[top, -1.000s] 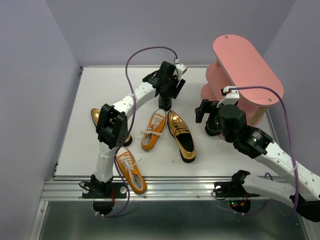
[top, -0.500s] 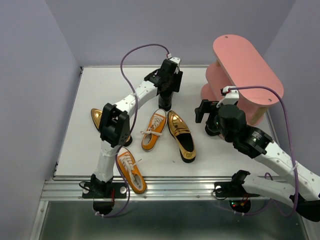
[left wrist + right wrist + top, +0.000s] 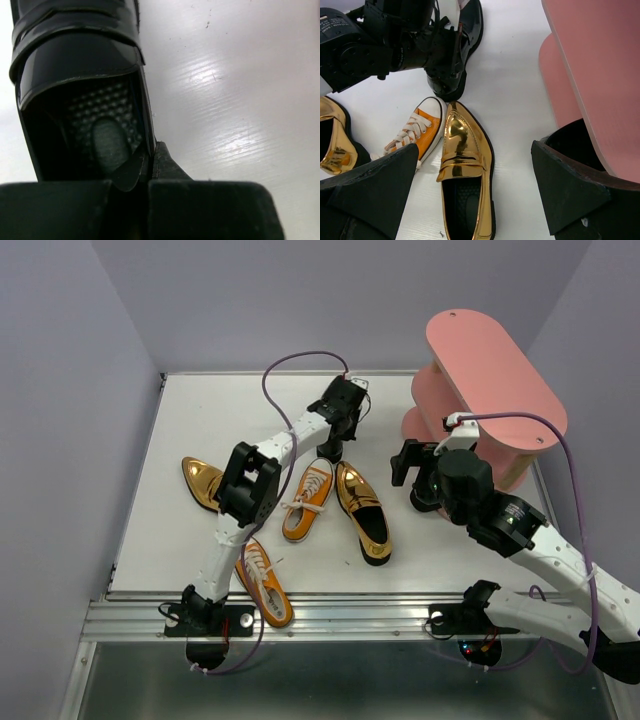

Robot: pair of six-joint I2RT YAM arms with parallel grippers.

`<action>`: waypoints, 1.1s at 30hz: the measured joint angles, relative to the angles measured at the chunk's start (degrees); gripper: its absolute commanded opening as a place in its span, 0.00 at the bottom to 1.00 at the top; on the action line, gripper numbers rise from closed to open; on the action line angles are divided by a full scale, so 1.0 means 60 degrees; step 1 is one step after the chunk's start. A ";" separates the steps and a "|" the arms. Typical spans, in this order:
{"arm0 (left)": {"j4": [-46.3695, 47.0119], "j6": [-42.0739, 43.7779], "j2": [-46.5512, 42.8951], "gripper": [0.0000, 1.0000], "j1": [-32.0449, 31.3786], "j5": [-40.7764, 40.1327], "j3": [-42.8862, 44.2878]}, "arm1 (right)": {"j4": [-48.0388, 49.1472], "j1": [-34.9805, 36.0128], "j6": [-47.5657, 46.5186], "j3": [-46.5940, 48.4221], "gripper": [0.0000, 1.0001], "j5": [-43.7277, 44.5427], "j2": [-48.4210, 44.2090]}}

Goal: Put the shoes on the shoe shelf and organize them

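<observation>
Your count on the white table (image 3: 200,420):

- Orange canvas sneakers with white laces: two, one mid-table (image 3: 307,502) and one at the near edge (image 3: 262,585).
- Shiny gold loafers: two, one just right of the middle sneaker (image 3: 362,510) and one at the left (image 3: 196,476).
- Glossy black dress shoes: one you can confirm (image 3: 328,452). A dark shape (image 3: 572,145) under the rack cannot be told.
- Pink rack of stacked oval boards: one (image 3: 490,360).

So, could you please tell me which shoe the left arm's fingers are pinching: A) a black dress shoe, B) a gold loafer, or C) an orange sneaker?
A: the left wrist view shows the left fingers closed on the side wall of the black dress shoe.
</observation>
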 measured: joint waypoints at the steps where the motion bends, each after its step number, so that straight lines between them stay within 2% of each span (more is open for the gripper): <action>1: 0.0000 0.0080 0.0000 0.00 -0.0018 -0.0015 0.0000 | 0.0000 -0.0004 0.0000 0.0000 1.00 0.0000 0.0000; 6: 0.0131 0.0998 -0.0098 0.00 -0.0058 0.0040 -0.0189 | 0.0000 0.0000 0.0000 0.0000 1.00 0.0000 0.0000; 13: 0.0667 0.2936 -0.1319 0.00 -0.0044 0.0914 -0.2084 | -0.0007 0.0000 0.0004 0.0000 1.00 0.0007 -0.0073; 18: 0.0725 0.4142 -0.1869 0.00 -0.0018 0.1588 -0.2750 | -0.0011 0.0000 0.0004 0.0000 1.00 0.0058 -0.0109; 23: 0.0776 0.4856 -0.2299 0.00 -0.0058 0.2251 -0.3158 | -0.0015 0.0000 0.0004 0.0000 1.00 0.0073 -0.0109; 33: 0.0845 0.5639 -0.2983 0.00 -0.0226 0.2437 -0.3472 | -0.0124 0.0000 0.0004 0.0000 1.00 0.0102 -0.0189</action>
